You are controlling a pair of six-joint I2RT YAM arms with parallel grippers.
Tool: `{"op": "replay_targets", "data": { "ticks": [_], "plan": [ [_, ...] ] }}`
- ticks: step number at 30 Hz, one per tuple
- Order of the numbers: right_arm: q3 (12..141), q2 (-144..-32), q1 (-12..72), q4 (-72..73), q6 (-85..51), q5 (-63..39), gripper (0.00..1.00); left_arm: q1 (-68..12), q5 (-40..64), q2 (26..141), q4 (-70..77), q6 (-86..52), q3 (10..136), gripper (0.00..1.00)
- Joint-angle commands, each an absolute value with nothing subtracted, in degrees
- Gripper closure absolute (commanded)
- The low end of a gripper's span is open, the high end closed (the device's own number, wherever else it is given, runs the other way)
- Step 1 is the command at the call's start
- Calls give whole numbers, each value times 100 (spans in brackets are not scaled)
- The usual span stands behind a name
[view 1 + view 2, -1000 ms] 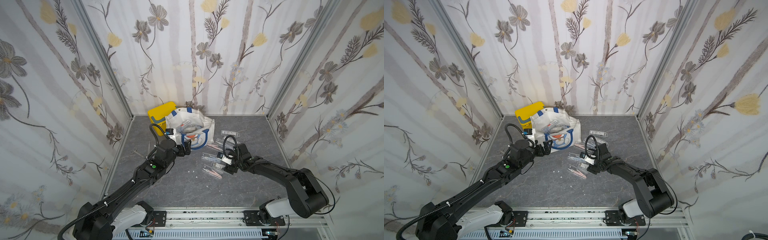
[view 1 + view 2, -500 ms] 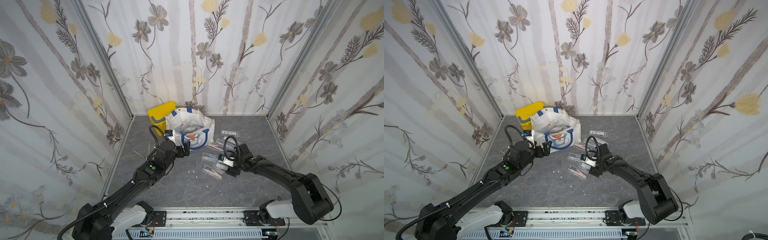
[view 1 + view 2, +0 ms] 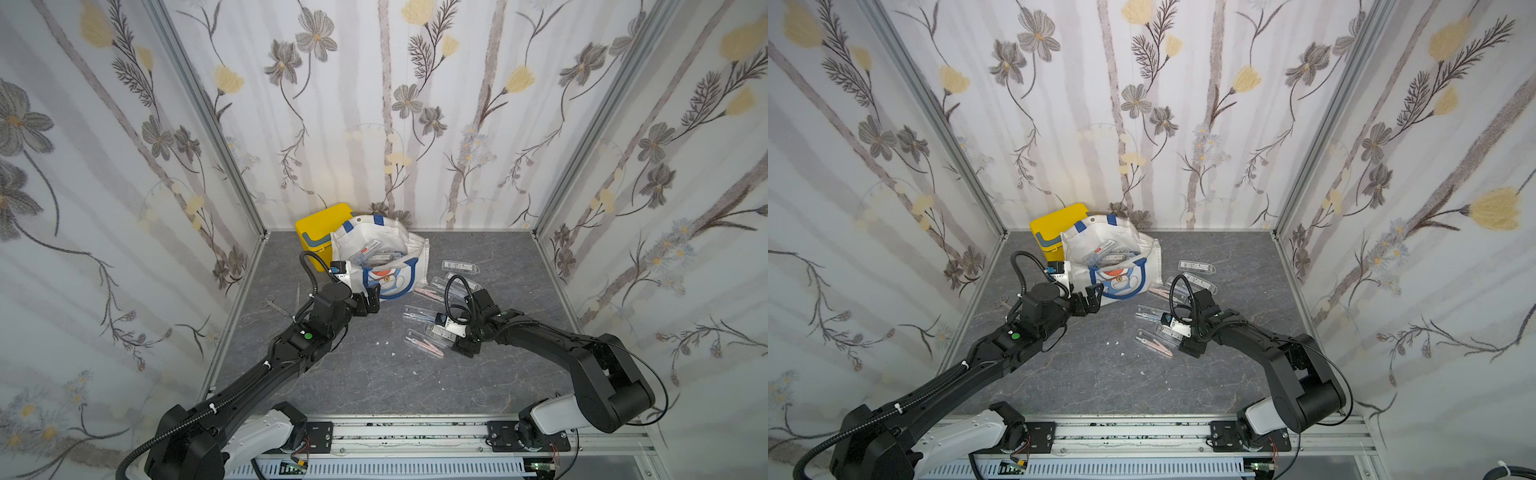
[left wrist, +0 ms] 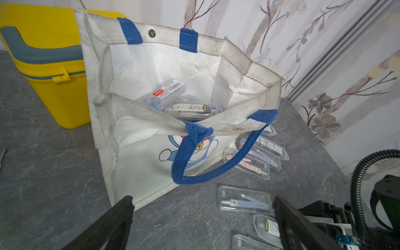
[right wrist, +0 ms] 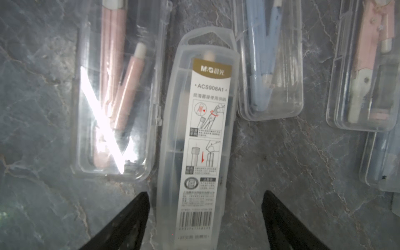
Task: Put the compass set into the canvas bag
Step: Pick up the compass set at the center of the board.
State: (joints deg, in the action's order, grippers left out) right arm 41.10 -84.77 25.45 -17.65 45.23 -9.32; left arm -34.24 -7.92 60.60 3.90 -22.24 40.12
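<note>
Back left: yellow plastic box, lid shut, just beside the canvas bag. The bag stands upright with its mouth open. At least two clear plastic cases lie inside, one with a barcode label. Its fabric is white, woven and creased, with blue webbing handles. The left gripper is spread wide and empty before the bag's front. The compass set, a long frosted case, lies flat on the grey veined table right of the bag, between the parted jaws of the right gripper, with a gap on each side.
</note>
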Motion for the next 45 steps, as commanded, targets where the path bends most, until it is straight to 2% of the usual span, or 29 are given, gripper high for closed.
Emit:
{"op": "replay_targets", "data": {
  "ticks": [1,12,18,21,29,37,45],
  "plan": [
    [4231,-8696,2536,-1696,4380,-927,20,-3426,-929,6005,467,-2175,3998,0],
    [4608,-9347,2544,-1985,4326,-1171,33,-3423,-1183,5766,334,-2045,3983,0],
    [4721,-9470,2535,-2114,4342,-1124,47,-3417,-1288,5678,272,-1971,3957,0],
    [4734,-9440,2533,-2105,4376,-1162,50,-3413,-1344,5645,255,-1943,3942,0],
    [4790,-8846,2537,-2058,4402,-1096,57,-3416,-1443,5478,265,-1942,3848,0],
    [4853,-8019,2589,-1858,4403,-1370,58,-3402,-1550,5329,297,-1951,3745,0],
    [5619,-7737,2828,-1516,4481,-1656,60,-3408,-1721,5095,413,-2052,3595,0]
  ]
}}
